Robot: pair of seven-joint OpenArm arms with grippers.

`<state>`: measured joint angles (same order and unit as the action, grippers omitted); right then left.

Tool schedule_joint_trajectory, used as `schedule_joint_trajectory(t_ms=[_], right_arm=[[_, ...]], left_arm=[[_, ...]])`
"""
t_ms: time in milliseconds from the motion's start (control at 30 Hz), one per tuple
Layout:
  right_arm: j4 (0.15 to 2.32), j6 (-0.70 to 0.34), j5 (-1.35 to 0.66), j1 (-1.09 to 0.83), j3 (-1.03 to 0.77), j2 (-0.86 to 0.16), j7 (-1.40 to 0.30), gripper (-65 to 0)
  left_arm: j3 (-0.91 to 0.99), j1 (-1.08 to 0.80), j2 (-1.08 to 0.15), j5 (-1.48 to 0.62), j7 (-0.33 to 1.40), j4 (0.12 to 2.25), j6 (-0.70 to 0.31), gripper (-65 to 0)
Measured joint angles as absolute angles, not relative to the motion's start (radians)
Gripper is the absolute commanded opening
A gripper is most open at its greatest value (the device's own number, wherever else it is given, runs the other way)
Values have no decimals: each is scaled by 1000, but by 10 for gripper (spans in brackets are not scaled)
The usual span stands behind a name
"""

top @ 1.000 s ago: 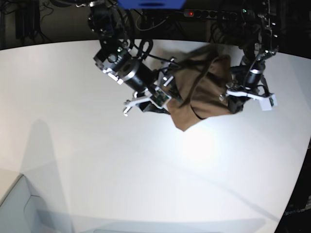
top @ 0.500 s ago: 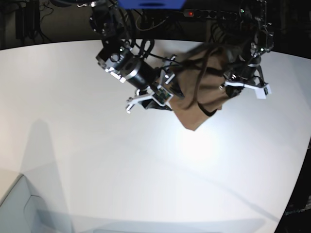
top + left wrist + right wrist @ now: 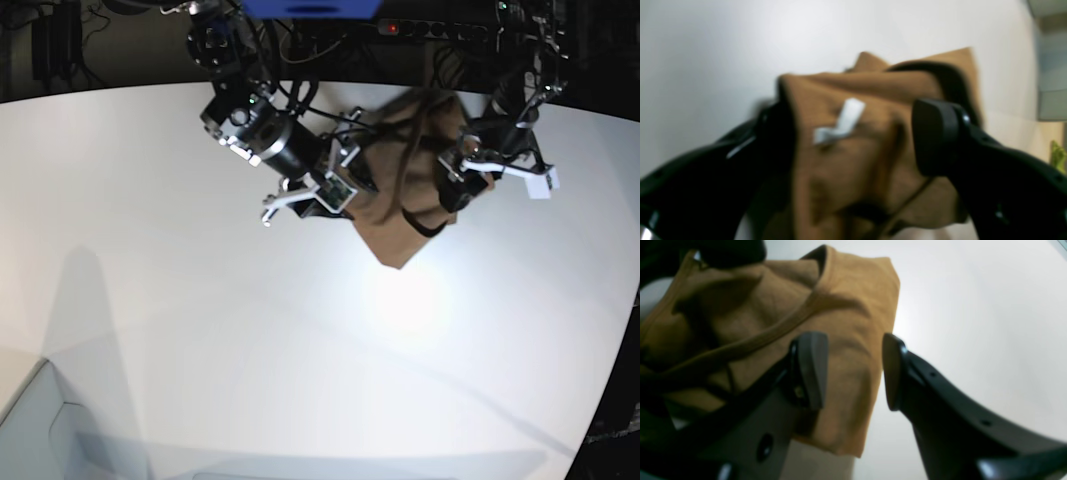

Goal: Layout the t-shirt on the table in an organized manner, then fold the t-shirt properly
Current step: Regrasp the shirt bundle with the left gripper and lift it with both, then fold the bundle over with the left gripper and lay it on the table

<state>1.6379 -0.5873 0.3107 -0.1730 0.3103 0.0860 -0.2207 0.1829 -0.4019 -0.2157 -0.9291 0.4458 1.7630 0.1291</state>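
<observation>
The tan-brown t-shirt (image 3: 405, 215) hangs bunched between my two arms above the far right part of the white table (image 3: 200, 300), one corner pointing down. My left gripper (image 3: 452, 193) is opening around a thick bunch of it. In the left wrist view, cloth (image 3: 846, 166) with the white tag (image 3: 843, 121) fills the gap of that gripper (image 3: 853, 136). My right gripper (image 3: 345, 205) is at the shirt's left edge. In the right wrist view this gripper (image 3: 853, 370) is open, and the shirt (image 3: 773, 306) hangs behind its fingers.
A grey bin (image 3: 40, 430) stands at the near left corner. Cables and a power strip (image 3: 430, 28) lie behind the table's curved far edge. A grey box (image 3: 1052, 100) stands off to the side in the left wrist view.
My left gripper has moved down and toward the far edge with the shirt. The cloth has bunched narrower. The right arm has barely shifted.
</observation>
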Motion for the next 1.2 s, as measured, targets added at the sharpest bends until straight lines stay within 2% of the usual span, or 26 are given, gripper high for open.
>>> schedule_joint_trajectory(t_ms=[300, 533, 667, 1067, 1133, 1200], right_arm=[[1638, -587, 311, -173, 310, 88, -220, -375], [1638, -587, 310, -173, 310, 89, -220, -375], [1638, -587, 311, -173, 310, 88, -220, -375], [1638, -587, 311, -173, 304, 86, -220, -375], [1638, -587, 311, -170, 304, 86, -220, -375], [1638, -587, 311, -170, 304, 86, -220, -375]], left_arm=[[224, -493, -210, -933, 445, 1776, 138, -135], [212, -493, -142, -933, 450, 1767, 138, -135], [183, -484, -130, -934, 516, 1747, 134, -135], [182, -408, -116, -974, 477, 1627, 72, -139], [182, -385, -116, -979, 471, 1598, 61, -171], [182, -358, -116, -982, 469, 1560, 57, -269]])
